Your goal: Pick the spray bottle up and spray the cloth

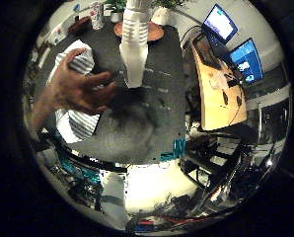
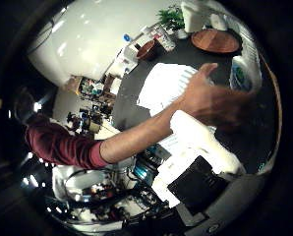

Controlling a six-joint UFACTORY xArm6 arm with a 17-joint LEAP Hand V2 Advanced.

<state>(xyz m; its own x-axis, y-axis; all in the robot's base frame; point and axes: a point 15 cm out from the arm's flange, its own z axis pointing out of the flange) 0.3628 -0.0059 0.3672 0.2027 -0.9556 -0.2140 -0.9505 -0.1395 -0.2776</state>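
A white striped cloth (image 2: 164, 87) lies on the dark table (image 2: 225, 128). A person's hand (image 2: 210, 98), on an arm in a red sleeve, moves above the cloth. In the little finger side view the same hand (image 1: 80, 91) covers the middle of the cloth (image 1: 80, 62). A white bottle with a green part (image 2: 245, 74), possibly the spray bottle, stands on the table just beyond the person's hand. My hand (image 2: 198, 157) is above the table, away from the cloth and the bottle. A straight white finger (image 1: 135, 44) reaches into the little finger side view. The hand holds nothing.
A round brown plate (image 2: 217, 39) and a green plant (image 2: 171, 15) stand at the table's far end, with cans (image 2: 166, 41) beside them. A yellow desk (image 1: 218, 94) with monitors (image 1: 236, 44) stands beside the table.
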